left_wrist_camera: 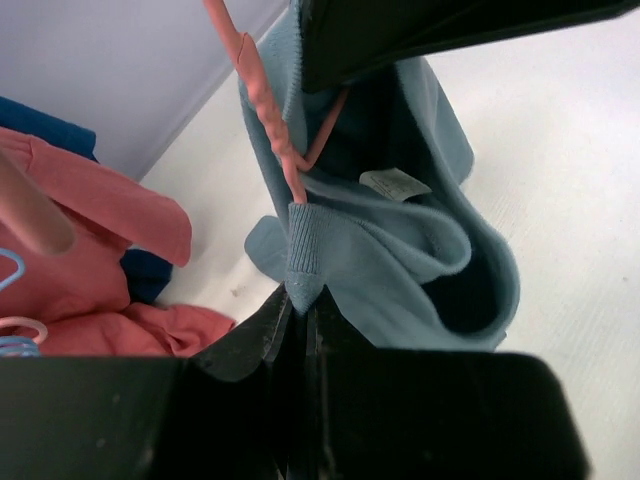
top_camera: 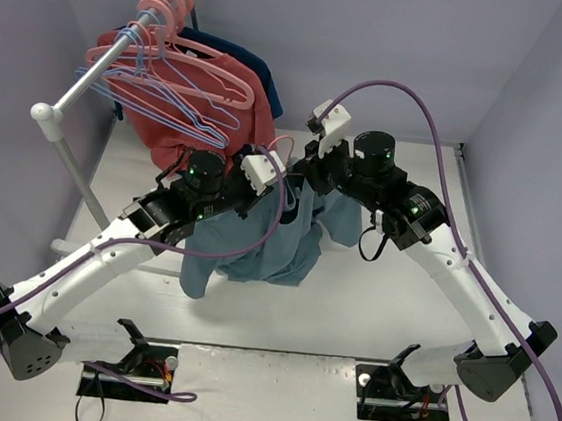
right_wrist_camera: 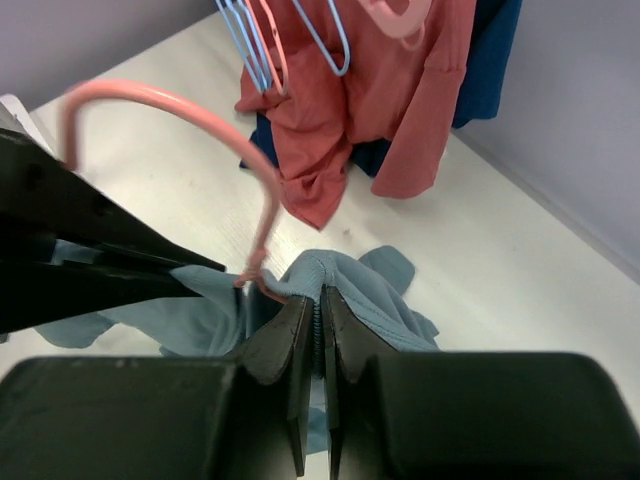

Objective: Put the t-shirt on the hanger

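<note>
The dusty teal t-shirt (top_camera: 257,243) hangs bunched between both arms above the table. My left gripper (left_wrist_camera: 305,300) is shut on a ribbed fold of its collar (left_wrist_camera: 300,245). My right gripper (right_wrist_camera: 320,300) is shut on the collar's other side (right_wrist_camera: 335,268). The thin pale pink hanger (right_wrist_camera: 170,100) rises with its hook above the neck opening, and its twisted neck (left_wrist_camera: 265,95) goes down into the collar; one of its shoulders shows outside the fabric. In the top view the two grippers, left (top_camera: 281,195) and right (top_camera: 303,188), nearly meet under the hook (top_camera: 282,150).
A clothes rack (top_camera: 106,61) stands at the back left. It carries a coral-red shirt (top_camera: 206,112), a dark navy garment (top_camera: 251,62), lavender-blue hangers (top_camera: 173,94) and salmon-pink hangers (top_camera: 172,8). Walls enclose the table on three sides.
</note>
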Controlling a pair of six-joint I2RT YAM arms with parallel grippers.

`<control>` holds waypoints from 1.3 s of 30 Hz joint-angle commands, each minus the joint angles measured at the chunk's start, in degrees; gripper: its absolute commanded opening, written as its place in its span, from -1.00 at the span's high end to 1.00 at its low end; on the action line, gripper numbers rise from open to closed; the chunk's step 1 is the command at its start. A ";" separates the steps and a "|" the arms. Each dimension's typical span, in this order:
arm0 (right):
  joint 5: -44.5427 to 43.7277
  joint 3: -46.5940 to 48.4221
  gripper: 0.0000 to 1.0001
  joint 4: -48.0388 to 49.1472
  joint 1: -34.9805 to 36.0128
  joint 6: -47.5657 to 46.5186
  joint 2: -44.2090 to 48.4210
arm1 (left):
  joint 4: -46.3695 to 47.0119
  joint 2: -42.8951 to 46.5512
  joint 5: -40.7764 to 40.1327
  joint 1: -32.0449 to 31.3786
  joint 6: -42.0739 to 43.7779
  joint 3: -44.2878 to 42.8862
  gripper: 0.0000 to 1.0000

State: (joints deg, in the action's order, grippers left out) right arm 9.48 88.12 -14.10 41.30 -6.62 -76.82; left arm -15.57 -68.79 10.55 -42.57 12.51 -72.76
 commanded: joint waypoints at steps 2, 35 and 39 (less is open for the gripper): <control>1.35 -2.09 0.89 5.46 0.27 0.12 -0.15 | 19.07 7.19 2.52 1.45 -1.81 5.15 1.00; 38.25 -10.41 -0.16 1.71 -26.09 -25.37 1.14 | 12.41 10.34 31.18 15.94 -0.03 8.87 1.00; 33.66 -12.20 -0.15 1.62 -26.88 -26.74 1.69 | 10.89 10.06 31.10 16.21 0.94 7.86 1.00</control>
State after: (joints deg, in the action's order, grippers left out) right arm 45.01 76.46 -14.88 15.33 -30.03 -75.81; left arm -7.44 -59.36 39.34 -26.95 11.53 -60.18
